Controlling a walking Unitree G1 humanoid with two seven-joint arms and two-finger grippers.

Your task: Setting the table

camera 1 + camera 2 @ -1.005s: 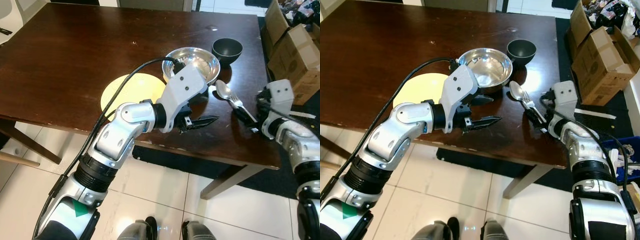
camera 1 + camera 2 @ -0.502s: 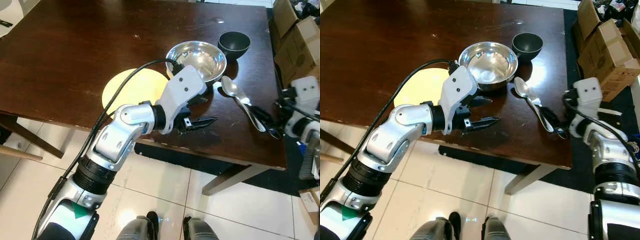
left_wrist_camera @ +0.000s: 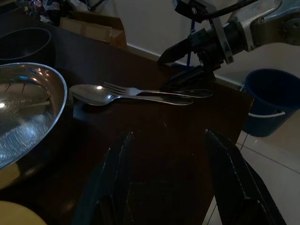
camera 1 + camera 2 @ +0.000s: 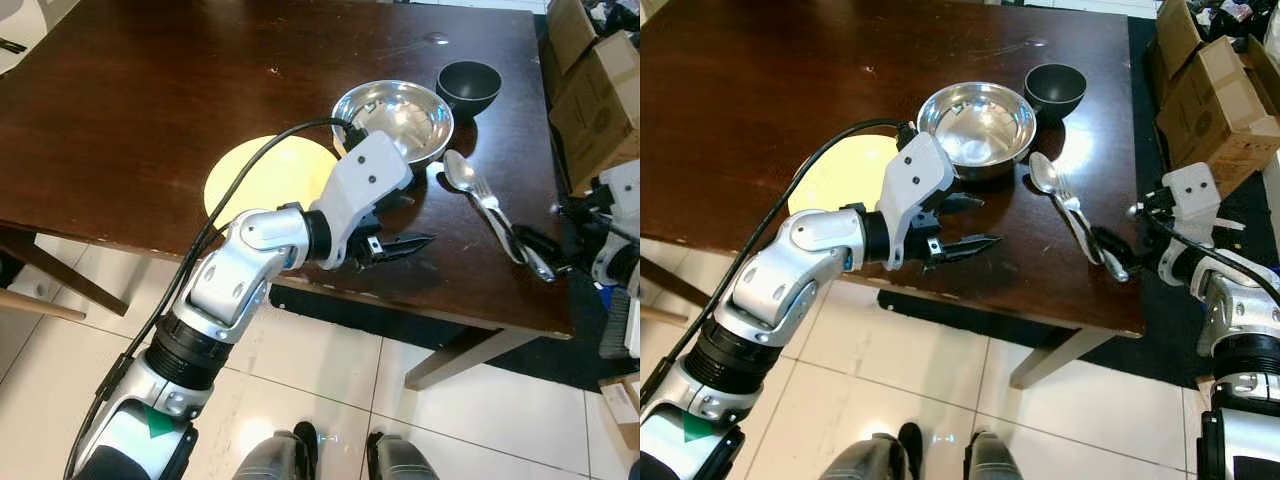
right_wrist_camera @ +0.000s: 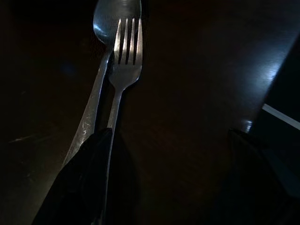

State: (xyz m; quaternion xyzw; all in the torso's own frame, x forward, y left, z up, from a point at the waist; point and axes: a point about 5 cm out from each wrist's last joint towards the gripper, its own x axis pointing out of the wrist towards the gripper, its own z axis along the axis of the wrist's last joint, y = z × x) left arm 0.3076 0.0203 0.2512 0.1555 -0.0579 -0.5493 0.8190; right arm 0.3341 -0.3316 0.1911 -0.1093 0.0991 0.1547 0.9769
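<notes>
A spoon [image 4: 462,176] and a fork [image 5: 125,57] lie side by side on the dark wooden table [image 4: 150,100], to the right of a steel bowl [image 4: 392,118]. A yellow plate [image 4: 262,180] lies to the left of that bowl, and a small black bowl [image 4: 470,83] stands behind it. My right gripper [image 4: 1112,250] is open at the handle ends of the cutlery, with one finger [image 5: 84,178] next to the fork's handle. My left gripper [image 4: 416,221] hovers open just above the table in front of the steel bowl, holding nothing.
Cardboard boxes [image 4: 600,90] stand on the floor past the table's right edge, and a blue bucket [image 3: 272,103] is nearer to me than them. The table's front edge runs close under my left forearm. A wooden leg [image 4: 40,280] crosses the tiles at left.
The view shifted after the earliest frames. My right gripper has drawn back toward the table's right edge, to the handle ends of the spoon and fork. The left arm has stayed put.
</notes>
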